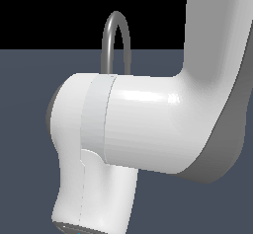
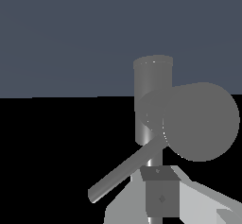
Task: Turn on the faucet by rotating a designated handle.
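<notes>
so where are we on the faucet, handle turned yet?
Done: the arm is at the faucet, blocking most of it in the exterior view. In hand: the wrist view shows the gripper just short of the handle; contact unclear. Left: rotating the handle. No water shows, and neither view reveals whether it has turned.

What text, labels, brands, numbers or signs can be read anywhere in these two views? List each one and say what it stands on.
None: no readable text in either view.
The robot arm is plain white, with no brand or number.
The faucet and its handle are bare grey metal, unmarked.
The gripper shows only small fastener-like marks, no letters.
</notes>
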`<control>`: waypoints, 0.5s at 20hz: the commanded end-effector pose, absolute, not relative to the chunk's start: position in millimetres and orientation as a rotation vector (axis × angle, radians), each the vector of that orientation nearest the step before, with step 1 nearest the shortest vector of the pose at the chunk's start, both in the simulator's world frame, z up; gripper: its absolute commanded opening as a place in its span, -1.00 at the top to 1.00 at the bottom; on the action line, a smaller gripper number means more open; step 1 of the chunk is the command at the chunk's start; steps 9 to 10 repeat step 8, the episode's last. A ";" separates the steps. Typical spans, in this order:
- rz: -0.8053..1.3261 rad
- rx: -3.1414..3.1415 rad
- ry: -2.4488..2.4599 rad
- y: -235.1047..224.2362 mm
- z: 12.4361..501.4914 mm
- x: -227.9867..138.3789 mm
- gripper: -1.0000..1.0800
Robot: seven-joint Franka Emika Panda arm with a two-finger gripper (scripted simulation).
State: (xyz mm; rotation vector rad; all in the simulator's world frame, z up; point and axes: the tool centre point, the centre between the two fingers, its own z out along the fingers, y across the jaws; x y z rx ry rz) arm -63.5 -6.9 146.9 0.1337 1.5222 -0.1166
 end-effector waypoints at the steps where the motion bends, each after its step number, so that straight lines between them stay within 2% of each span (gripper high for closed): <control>1: -0.143 0.151 1.561 -23.7 122.6 -70.1 1.00; 10: -0.168 0.171 1.564 -43.4 103.9 -72.7 1.00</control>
